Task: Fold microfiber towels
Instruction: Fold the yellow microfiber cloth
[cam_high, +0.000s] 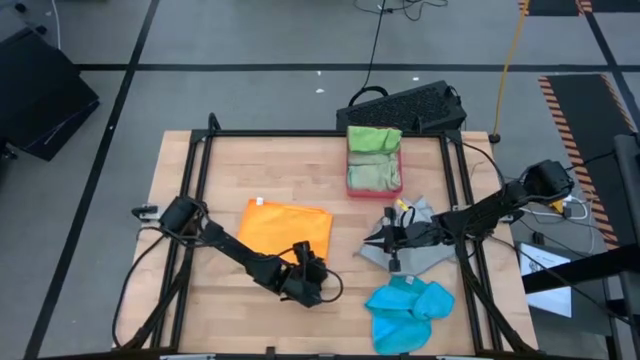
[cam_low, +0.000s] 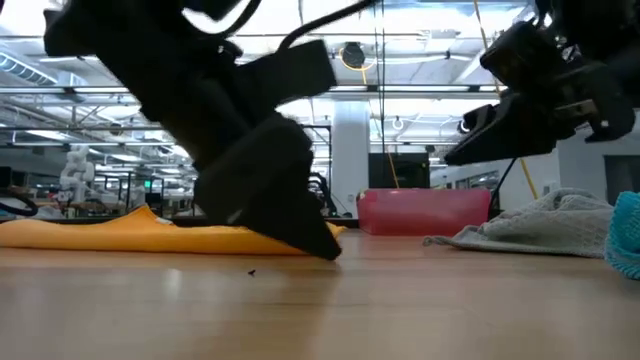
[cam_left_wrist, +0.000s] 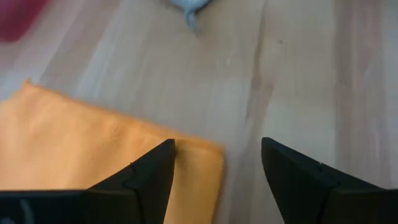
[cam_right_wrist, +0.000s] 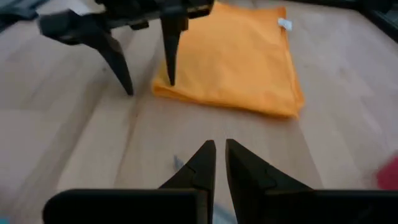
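While left fingers (cam_right_wrist: 146, 68) gape beside the orange towel (cam_high: 287, 229), right fingers (cam_high: 388, 237) rest closed over the grey towel (cam_high: 418, 252).

Even, bright overhead light. In the low view, ceiling strips (cam_low: 90, 70) glare from 10 to 2 o'clock, and the near arm (cam_low: 230, 120) is a blurred dark mass. Shadows on the table (cam_high: 340, 215) are soft. Both wrist views are soft, fingers (cam_left_wrist: 149, 177) blurred at 6 o'clock.
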